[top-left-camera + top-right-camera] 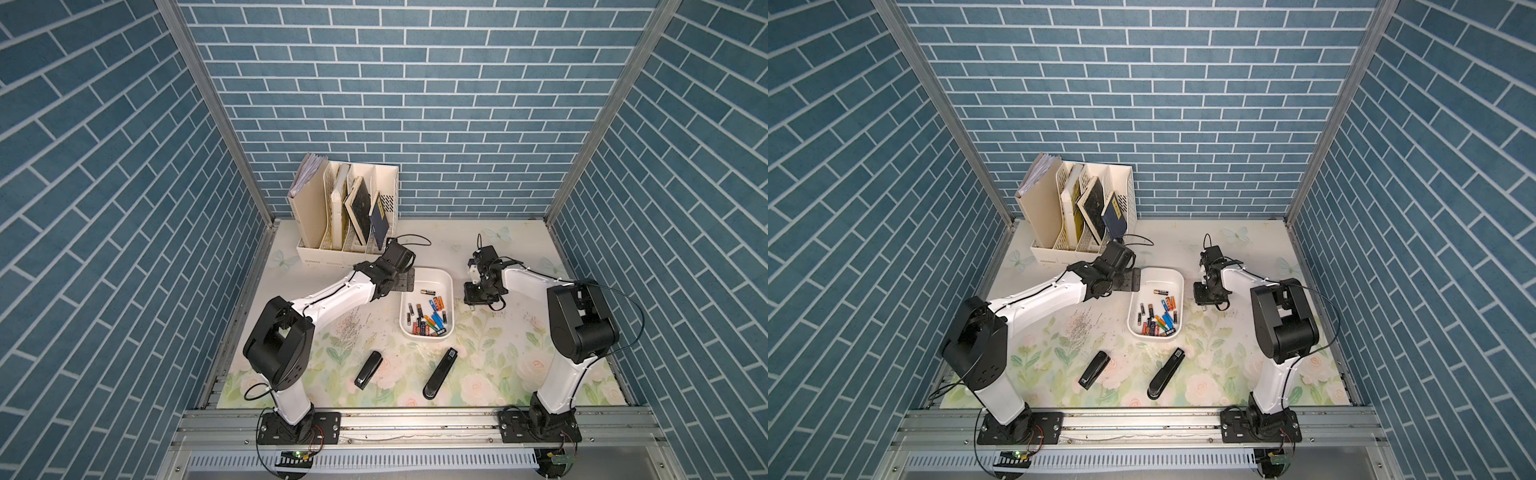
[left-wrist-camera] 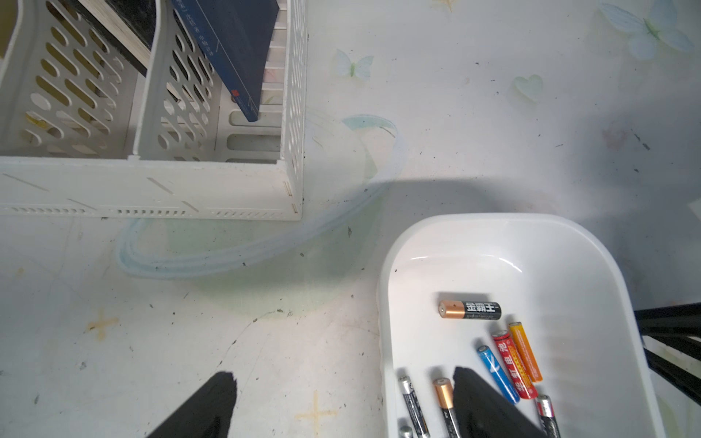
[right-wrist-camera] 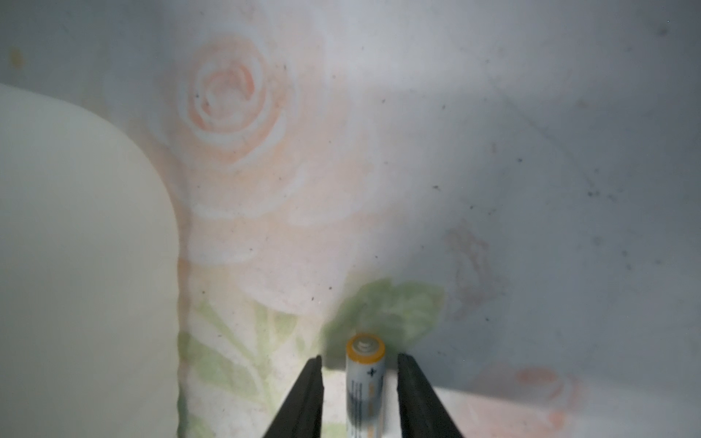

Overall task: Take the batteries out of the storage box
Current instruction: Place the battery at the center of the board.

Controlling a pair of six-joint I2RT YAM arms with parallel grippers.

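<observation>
The right pincer [image 3: 358, 358] is standing with its black fingers apart, a white cell [image 3: 366, 379] with an orange band sitting between them with a gap on each side, its long axis running along the fingers. The glossy tabletop [image 1: 498, 365] is showing pale roses and green leaves. Nearest the front rail, a short black stapler [image 1: 368, 369] and a longer black stapler [image 1: 440, 373] are lying flat. Behind them the smooth white storage box [image 2: 569, 242], round-cornered, is holding the batteries [image 1: 428, 320], mostly clustered in its near half and pointing roughly front to back, while one black-and-copper cell [image 2: 469, 310] is lying crosswise farther in. The left pincer [image 2: 343, 373] is hanging wide open astride the box's left wall. Farther back, a cream perforated file organizer [image 1: 345, 249] is standing against blue brick-patterned walls [image 1: 415, 104].
</observation>
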